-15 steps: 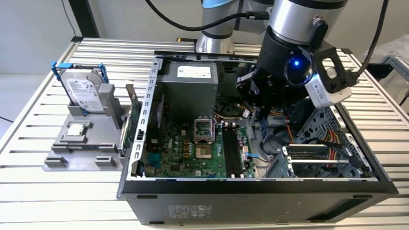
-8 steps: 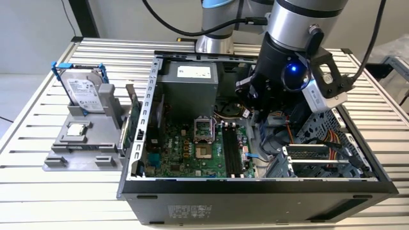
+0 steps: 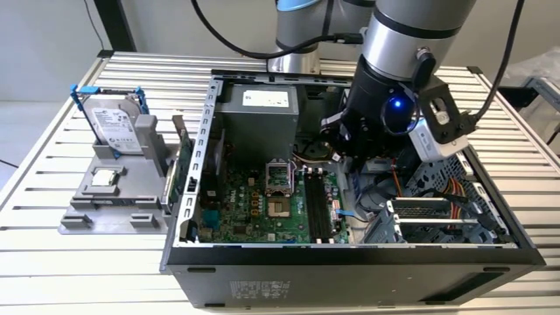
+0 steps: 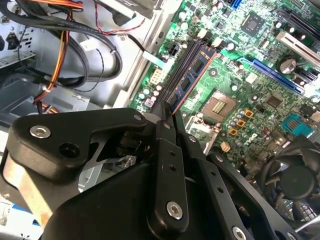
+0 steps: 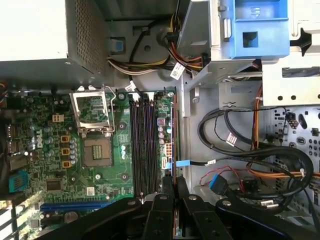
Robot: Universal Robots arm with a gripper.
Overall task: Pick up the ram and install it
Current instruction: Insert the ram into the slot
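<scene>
The gripper (image 4: 167,112) hung inside the open computer case (image 3: 350,262), its fingers pressed together on the ram (image 4: 192,72), pinching one end of the thin stick. In the second wrist view the ram reached away from the fingertips, its long axis parallel to the dark memory slots (image 4: 184,62) just beside it. It looked not yet seated. In the exterior view those slots (image 3: 317,210) ran from 12 to 6 o'clock and lay at about 7 o'clock from the gripper (image 3: 350,157), close below it. Farther off, at 9 o'clock and well apart, the hard drive (image 3: 118,125) stood upright outside the case.
</scene>
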